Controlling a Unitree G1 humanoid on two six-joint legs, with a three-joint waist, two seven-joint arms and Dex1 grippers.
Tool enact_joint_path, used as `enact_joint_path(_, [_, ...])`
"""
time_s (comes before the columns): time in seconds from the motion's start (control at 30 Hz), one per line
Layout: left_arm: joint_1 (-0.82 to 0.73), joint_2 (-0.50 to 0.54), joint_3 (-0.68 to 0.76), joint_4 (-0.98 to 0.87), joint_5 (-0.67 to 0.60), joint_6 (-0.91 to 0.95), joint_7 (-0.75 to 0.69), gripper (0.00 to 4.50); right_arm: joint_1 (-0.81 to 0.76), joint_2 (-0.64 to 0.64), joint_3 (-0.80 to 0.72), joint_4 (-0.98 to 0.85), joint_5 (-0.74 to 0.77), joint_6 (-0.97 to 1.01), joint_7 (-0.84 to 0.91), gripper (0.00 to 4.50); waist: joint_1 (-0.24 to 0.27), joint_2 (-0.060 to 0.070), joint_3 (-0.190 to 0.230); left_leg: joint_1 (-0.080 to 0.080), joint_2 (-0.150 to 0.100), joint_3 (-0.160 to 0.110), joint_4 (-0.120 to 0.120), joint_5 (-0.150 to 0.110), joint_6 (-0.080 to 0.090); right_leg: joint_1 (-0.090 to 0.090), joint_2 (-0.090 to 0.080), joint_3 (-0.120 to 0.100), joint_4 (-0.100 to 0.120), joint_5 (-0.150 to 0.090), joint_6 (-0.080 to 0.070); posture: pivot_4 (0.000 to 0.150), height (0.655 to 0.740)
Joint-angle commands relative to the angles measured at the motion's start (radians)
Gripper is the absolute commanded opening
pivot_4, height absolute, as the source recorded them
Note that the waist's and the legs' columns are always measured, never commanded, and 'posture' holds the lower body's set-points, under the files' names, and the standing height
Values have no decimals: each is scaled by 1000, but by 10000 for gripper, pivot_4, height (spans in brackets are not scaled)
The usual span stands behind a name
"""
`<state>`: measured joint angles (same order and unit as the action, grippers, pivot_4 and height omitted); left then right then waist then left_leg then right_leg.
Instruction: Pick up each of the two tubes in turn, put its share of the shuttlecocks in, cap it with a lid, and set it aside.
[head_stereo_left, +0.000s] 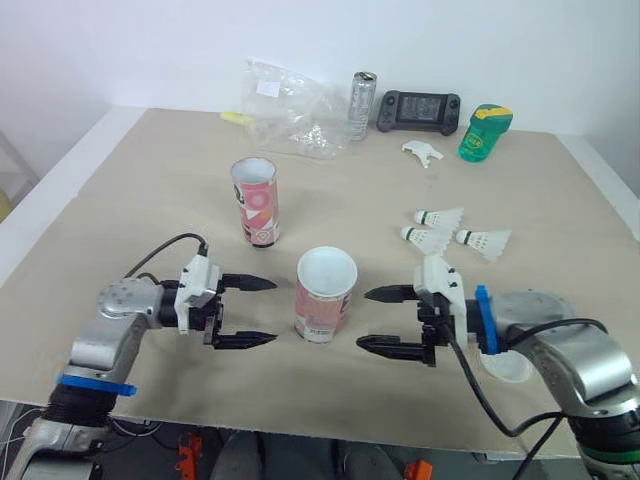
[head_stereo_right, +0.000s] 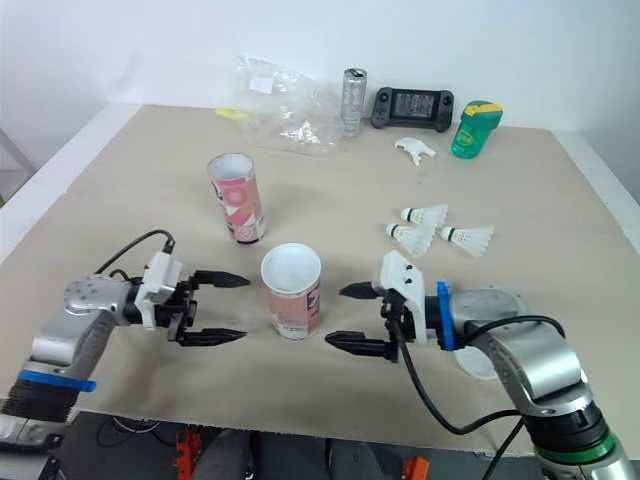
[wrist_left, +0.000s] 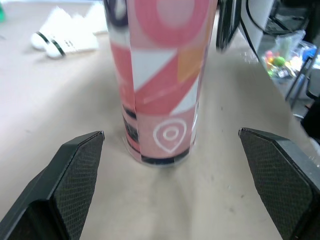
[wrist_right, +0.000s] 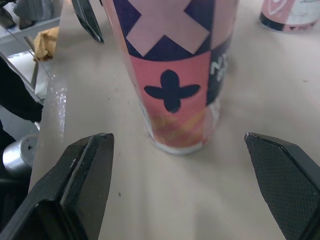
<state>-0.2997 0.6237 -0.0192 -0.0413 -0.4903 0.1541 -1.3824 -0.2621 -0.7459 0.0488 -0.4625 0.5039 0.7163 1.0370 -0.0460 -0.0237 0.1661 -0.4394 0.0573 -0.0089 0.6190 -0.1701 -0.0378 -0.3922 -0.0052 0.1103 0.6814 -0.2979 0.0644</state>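
- The near tube (head_stereo_left: 325, 295) stands upright and capped near the front edge of the desk (head_stereo_left: 150, 200), between the two pincers. It has a pink patterned wall and a white lid.
- The left pincer (head_stereo_left: 272, 311) lies level just beside the tube on its left. Its black fingers are spread wide and point at the tube without touching it.
- The right pincer (head_stereo_left: 364, 318) mirrors it on the tube's right, also spread wide and clear of the tube wall.
- The second tube (head_stereo_left: 256, 200) stands upright and open farther back and to the left, apart from the first.
- Three shuttlecocks (head_stereo_left: 440, 217) lie on their sides in a loose cluster on the right half of the desk, behind the right arm.
- A white round lid (head_stereo_left: 510, 368) rests on the desk by the right forearm, partly hidden under it.
- Along the far edge sit a crumpled clear plastic bag (head_stereo_left: 295, 110), a slim can (head_stereo_left: 362, 105), a handheld game console (head_stereo_left: 418, 110) and a green bottle (head_stereo_left: 485, 132). A small white piece (head_stereo_left: 422, 152) lies just in front of them.
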Motion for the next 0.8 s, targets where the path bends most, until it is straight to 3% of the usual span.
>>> enact_joint_path(0.03, [28, 29, 36, -89, -47, 36, 15, 44921, -32, 32, 26, 17, -6, -34, -23, 44675, 0, 0, 0, 0, 0, 0, 0, 0, 0, 0, 0, 0, 0, 0, 0, 1500, 7394])
enact_joint_path(0.43, [90, 90, 113, -242, -142, 142, 92, 44921, -68, 149, 119, 125, -50, -106, -56, 44675, 0, -2, 2, 0, 1, 0, 0, 0, 0, 0, 1, 0, 0, 0, -1, 1500, 7394])
enact_joint_path(0.8, [79, 121, 126, -258, -163, 179, 117, 44921, -122, 219, 195, 223, -103, -176, -49, 44675, 0, -2, 2, 0, 1, 0, 0, 0, 0, 0, 1, 0, 0, 0, -1, 1500, 7394])
